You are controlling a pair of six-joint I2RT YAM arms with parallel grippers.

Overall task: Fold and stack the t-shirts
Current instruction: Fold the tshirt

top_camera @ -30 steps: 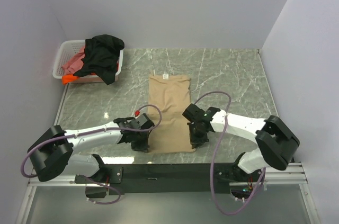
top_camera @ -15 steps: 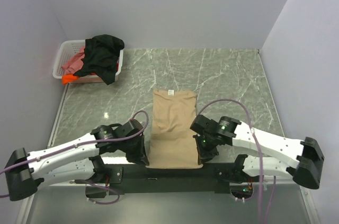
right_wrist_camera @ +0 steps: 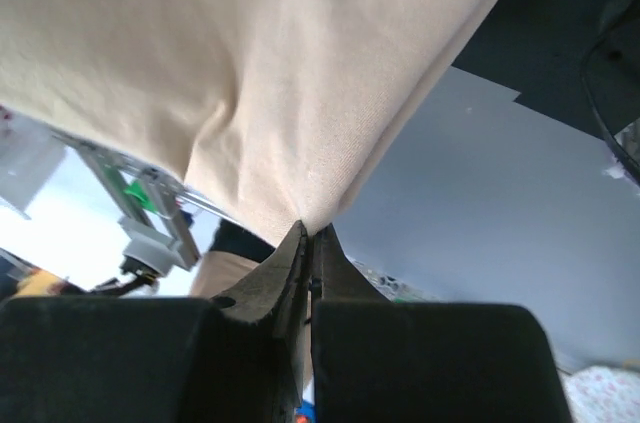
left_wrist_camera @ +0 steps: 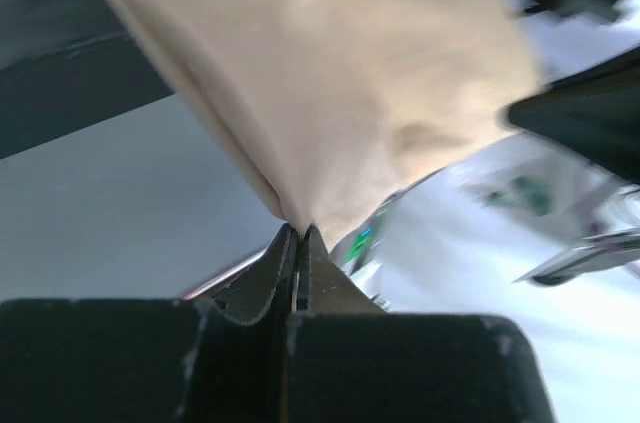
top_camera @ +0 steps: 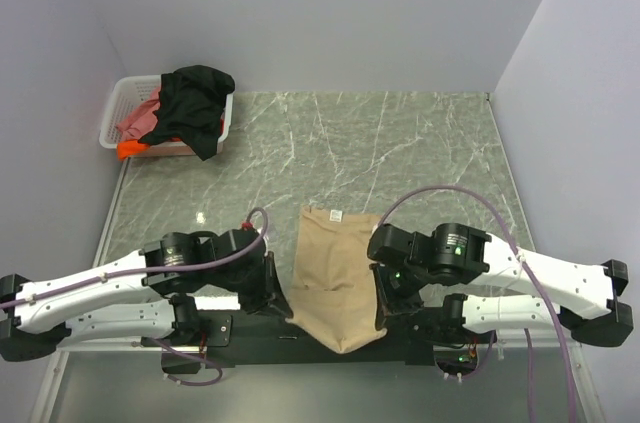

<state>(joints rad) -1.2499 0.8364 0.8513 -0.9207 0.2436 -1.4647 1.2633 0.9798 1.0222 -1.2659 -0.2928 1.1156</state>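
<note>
Tan t-shirt (top_camera: 333,273) matt soft cloth; table (top_camera: 420,143) polished grey marble look.

The overhead camera looks down from six o'clock toward twelve; both wrist cameras sit close against the tan t-shirt (top_camera: 330,273).

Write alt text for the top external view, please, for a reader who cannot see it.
The left gripper and right gripper are shut on the near corners of a tan t-shirt, its near end sagging between them past the table edge. A white basket far left holds a black shirt over pink-red and orange cloth.
</note>
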